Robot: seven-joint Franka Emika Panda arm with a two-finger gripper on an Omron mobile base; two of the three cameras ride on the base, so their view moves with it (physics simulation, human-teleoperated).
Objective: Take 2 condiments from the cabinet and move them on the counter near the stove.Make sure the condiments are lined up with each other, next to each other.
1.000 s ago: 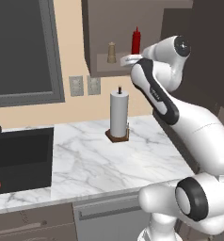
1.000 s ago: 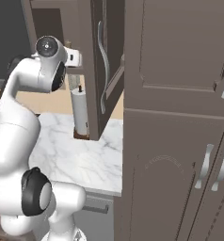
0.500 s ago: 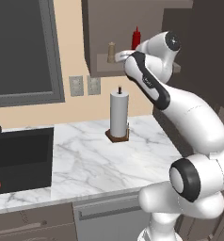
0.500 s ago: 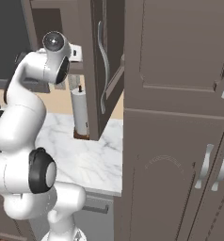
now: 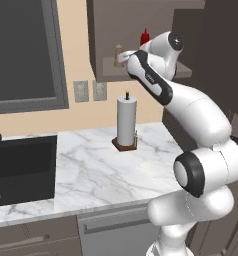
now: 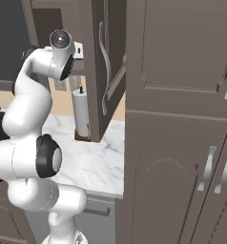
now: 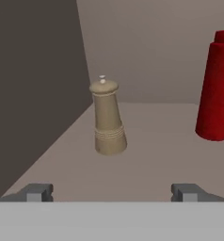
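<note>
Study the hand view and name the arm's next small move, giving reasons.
Probably ease forward into the cabinet until the open fingers straddle the tan shaker: it stands upright ahead, untouched, nearer than the red bottle off to one side.

Shaker point(image 7: 107, 118): tan, wood-like, matt, smooth, with fine turned grooves near the base and a small pale knob on top. Red bottle point(image 7: 217, 87): plastic-looking, smooth, slight sheen. Cabinet shelf point(image 7: 147, 155): flat grey-brown, matt, no visible grain. Counter point(image 5: 106, 165): white marble with grey veins, polished. Paper-towel roll point(image 5: 126, 121): white, matt paper on a brown wooden base. Sink point(image 5: 21, 167): black, matt. Cabinet door handle point(image 6: 104, 57): grey metal, satin. Arm point(image 5: 191, 115): glossy white shell, dark joints.
</note>
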